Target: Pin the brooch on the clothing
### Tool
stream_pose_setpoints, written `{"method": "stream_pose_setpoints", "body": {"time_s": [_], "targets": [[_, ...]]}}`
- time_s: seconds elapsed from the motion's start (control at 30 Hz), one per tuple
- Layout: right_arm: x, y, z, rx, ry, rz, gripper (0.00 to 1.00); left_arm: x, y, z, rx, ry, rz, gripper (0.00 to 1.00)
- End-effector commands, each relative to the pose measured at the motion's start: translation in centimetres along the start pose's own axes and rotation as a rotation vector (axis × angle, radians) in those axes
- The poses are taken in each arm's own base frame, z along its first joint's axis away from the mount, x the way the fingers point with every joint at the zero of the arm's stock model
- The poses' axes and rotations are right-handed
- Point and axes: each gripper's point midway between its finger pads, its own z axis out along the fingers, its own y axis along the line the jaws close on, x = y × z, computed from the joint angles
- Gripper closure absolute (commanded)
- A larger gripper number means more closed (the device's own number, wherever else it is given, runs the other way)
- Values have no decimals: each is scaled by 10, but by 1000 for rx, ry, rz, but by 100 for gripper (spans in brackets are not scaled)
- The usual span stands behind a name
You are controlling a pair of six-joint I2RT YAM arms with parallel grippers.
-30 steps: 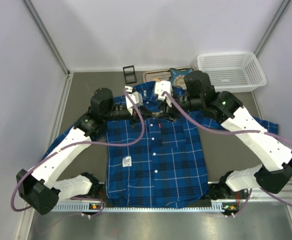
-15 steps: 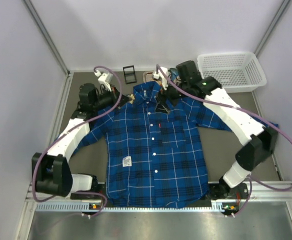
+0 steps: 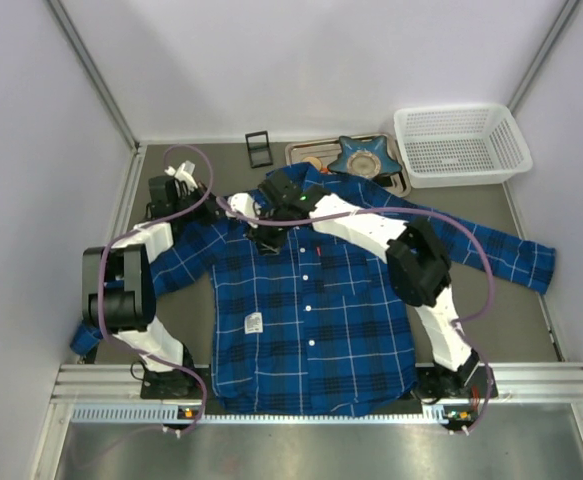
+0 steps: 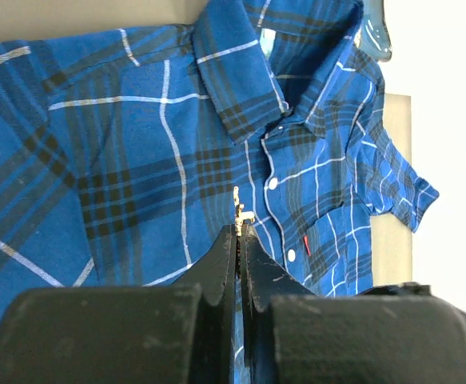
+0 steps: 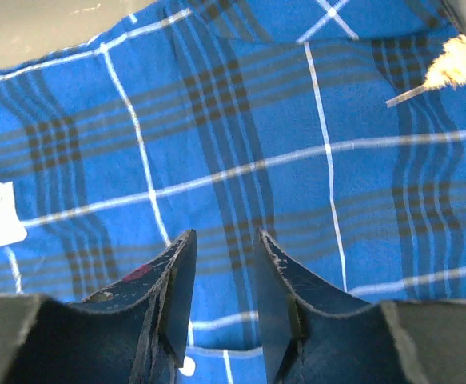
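The blue plaid shirt (image 3: 311, 300) lies flat and face up on the table, sleeves spread. My left gripper (image 4: 240, 230) is shut on the tiny pale gold brooch (image 4: 238, 206), which sticks out of its fingertips just above the shirt (image 4: 137, 160) near the collar and button placket. In the top view the left gripper (image 3: 253, 212) is over the shirt's right shoulder. My right gripper (image 5: 223, 240) is open and empty, close over the plaid cloth (image 5: 256, 120). The brooch (image 5: 455, 66) with its pin shows at that view's upper right. The right gripper (image 3: 268, 236) sits beside the left one.
A white basket (image 3: 461, 145) stands at the back right. A blue star-shaped dish (image 3: 366, 155) rests on a metal tray (image 3: 306, 152) behind the collar. A small black stand (image 3: 258, 148) is at the back. Grey walls close both sides.
Both arms have swung left and down from the collar area. Both grippers now meet over the shirt's upper right chest. The left sleeve now lies uncovered.
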Motion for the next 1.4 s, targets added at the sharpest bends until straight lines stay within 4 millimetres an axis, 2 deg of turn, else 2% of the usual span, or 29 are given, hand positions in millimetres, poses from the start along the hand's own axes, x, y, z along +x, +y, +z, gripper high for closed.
{"method": "stream_pose_setpoints", "body": {"time_s": [0.0, 0.03, 0.13, 0.17, 0.3, 0.33, 0.4, 0.43, 0.5, 0.53, 0.63, 0.77, 0.83, 0.93, 0.97, 1.0, 1.07, 1.1, 1.2, 1.37], "targets": [[-33, -22, 29, 89, -86, -83, 66, -17, -4, 0, 23, -38, -6, 100], [-26, -25, 43, 89, -69, -78, 66, -14, -2, 1, 22, -31, -13, 100], [-22, -24, 61, 78, -57, -76, 66, -7, 8, 4, 6, -15, -50, 100], [-13, -24, 71, 71, -38, -70, 66, -8, 8, 5, 12, -17, -54, 100], [7, -18, 82, 39, -1, -81, 65, -2, 14, 10, 11, 0, -83, 100], [18, -12, 86, 13, 18, -82, 65, -1, 15, 11, 14, 6, -89, 100], [25, -4, 84, -13, 25, -84, 65, 3, 17, 12, 16, 16, -104, 100], [35, 4, 85, -34, 50, -100, 65, 4, 18, 13, 16, 19, -109, 100], [36, 12, 79, -50, 48, -125, 66, 6, 20, 14, 15, 22, -122, 100], [46, 21, 80, -81, 63, -121, 66, 7, 20, 15, 14, 24, -125, 100], [56, 36, 74, -130, 83, -115, 66, 10, 23, 15, 9, 28, -146, 100], [58, 51, 67, -171, 76, -122, 67, 15, 27, 16, -1, 46, -171, 100], [46, 52, 60, -173, 46, -135, 66, 18, 27, 16, 2, 56, -177, 100], [15, 38, 45, -133, -19, -163, 60, 22, 28, 16, 3, 65, -182, 100], [9, 26, 38, -110, -40, -154, 57, 23, 28, 16, 4, 68, -184, 100], [-7, 16, 32, -86, -86, -163, 55, 23, 28, 15, 5, 64, -184, 100], [-21, -1, 20, -52, -143, -150, 53, 22, 27, 16, 13, 59, -181, 100], [-26, -17, 14, -19, -182, -156, 52, 21, 27, 16, 14, 58, -183, 100], [-27, -38, 10, 22, -214, -216, 46, 20, 26, 17, 20, 58, -181, 100], [-13, -44, 21, 9, -197, -307, 43, 16, 26, 21, 30, 52, -188, 100]]}}
